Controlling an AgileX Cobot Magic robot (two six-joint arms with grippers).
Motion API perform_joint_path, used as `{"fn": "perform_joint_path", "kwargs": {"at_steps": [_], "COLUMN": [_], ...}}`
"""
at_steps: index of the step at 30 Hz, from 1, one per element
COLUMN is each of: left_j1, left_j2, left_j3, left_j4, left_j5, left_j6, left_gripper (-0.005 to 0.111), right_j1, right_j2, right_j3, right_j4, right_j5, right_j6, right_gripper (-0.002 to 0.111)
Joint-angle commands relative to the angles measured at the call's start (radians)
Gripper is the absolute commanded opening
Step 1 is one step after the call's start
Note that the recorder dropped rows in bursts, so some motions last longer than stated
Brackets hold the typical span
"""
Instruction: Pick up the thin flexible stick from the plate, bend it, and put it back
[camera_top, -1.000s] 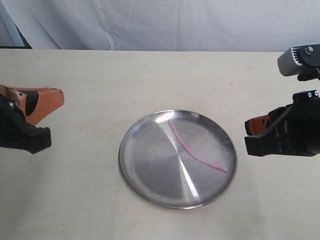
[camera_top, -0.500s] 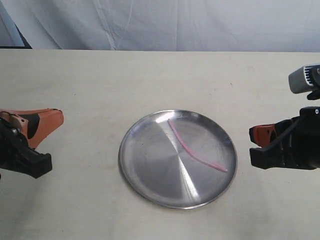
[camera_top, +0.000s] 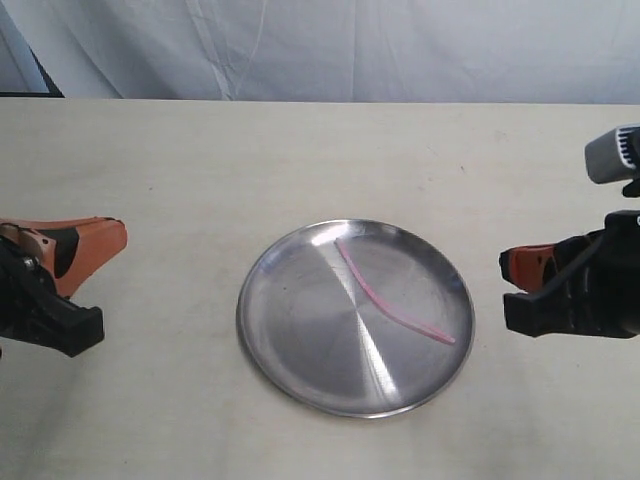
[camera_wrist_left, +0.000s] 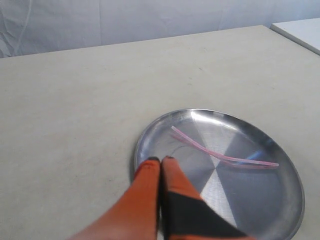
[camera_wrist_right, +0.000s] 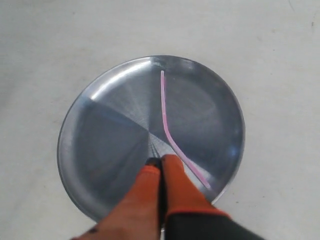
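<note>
Left fingers (camera_wrist_left: 145, 195), right fingers (camera_wrist_right: 142, 200) together, beside plate (camera_top: 300, 340)

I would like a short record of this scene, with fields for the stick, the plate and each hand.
stick: thin flexible stick, pale pink, gently bent, lying on the plate
plate: plate, round, shiny silver, on the table
left hand: left hand, fingers shut, holding nothing, apart from the plate
right hand: right hand, fingers shut, holding nothing, on the plate's other side
stick held: no
</note>
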Motion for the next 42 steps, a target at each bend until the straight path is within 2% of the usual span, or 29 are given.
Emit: {"fn": "perform_joint_path", "kwargs": {"at_steps": [1, 6, 13, 16, 24, 32, 42], "left_j1": [0.001, 0.001, 0.001, 0.001, 0.001, 0.001, 0.001], "left_j2": [-0.007, -0.007, -0.007, -0.007, -0.007, -0.007, -0.007], "left_j3": [0.006, 0.006, 0.006, 0.006, 0.006, 0.006, 0.006], "left_j4": [0.004, 0.004, 0.004, 0.004, 0.004, 0.004, 0.006], "left_j5": [-0.012, -0.013, -0.014, -0.014, -0.014, -0.014, -0.014], "left_j6": [-0.004, -0.002, -0.002, -0.002, -0.002, -0.002, -0.002], "left_gripper": [0.000, 0.000, 0.000, 0.000, 0.000, 0.000, 0.000], "right_j1": [0.004, -0.026, -0.253, -0.299, -0.302, -0.302, -0.302], "right_j2": [-0.093, -0.262, -0.542, -0.658, -0.751, -0.751, -0.761], "right_j3": [0.006, 0.006, 0.040, 0.088, 0.161, 0.295, 0.387], "right_j4": [0.007, -0.038, -0.094, -0.116, -0.097, -0.115, -0.226], "right_j5": [-0.014, -0.014, 0.073, 0.097, 0.159, -0.030, -0.073], "right_j6": [-0.001, -0.003, -0.003, -0.003, -0.003, -0.003, -0.001], "right_gripper": [-0.001, -0.001, -0.001, -0.001, -0.001, -0.001, -0.001]}}
